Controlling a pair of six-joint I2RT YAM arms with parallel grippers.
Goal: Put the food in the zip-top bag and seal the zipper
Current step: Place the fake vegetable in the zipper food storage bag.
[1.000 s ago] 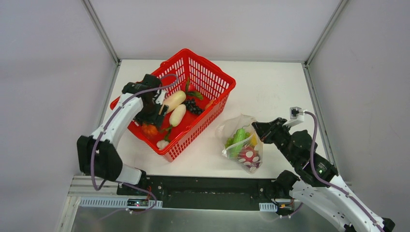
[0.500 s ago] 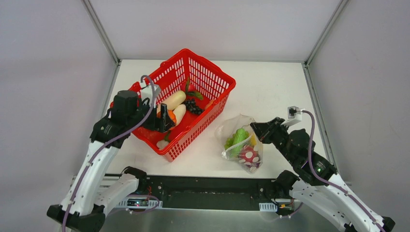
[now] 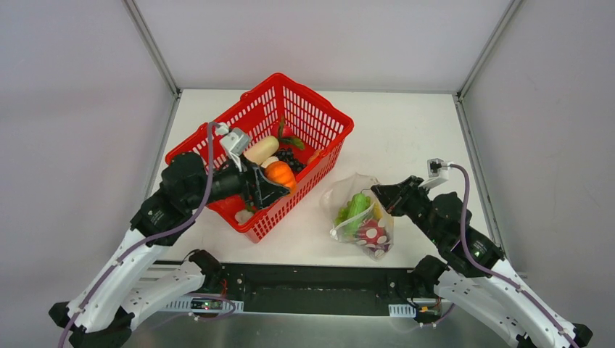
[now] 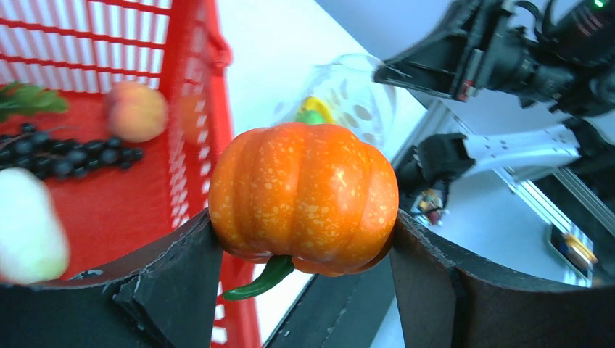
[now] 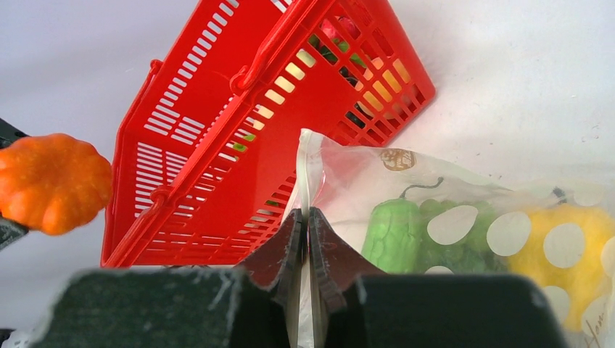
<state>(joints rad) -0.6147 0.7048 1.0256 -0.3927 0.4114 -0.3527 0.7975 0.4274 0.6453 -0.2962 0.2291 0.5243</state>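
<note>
The pumpkin, orange with a green stem, is off the table, clamped between the two fingers of the left gripper. The jaws stand wide and press its sides. From above it hangs over the inside of the basket, next to the grapes.

The bag hangs from the right gripper just right of the basket, apart from it. Inside it are a green piece, a yellow piece and, at the near end, a red piece behind the bag's white spots. The right gripper is closed on the bag's right edge. In the right wrist view its fingers pinch the zipper, a whitish strip that runs up from between them. Whether the strip is sealed along its length cannot be told.

The basket sits slantwise on the left half of the table. In it lie a white radish, a bunch of dark grapes, a peach by the right wall and some green leaves at the far side. The left arm reaches across the basket's near left corner, and the right arm comes in from the near right
</note>
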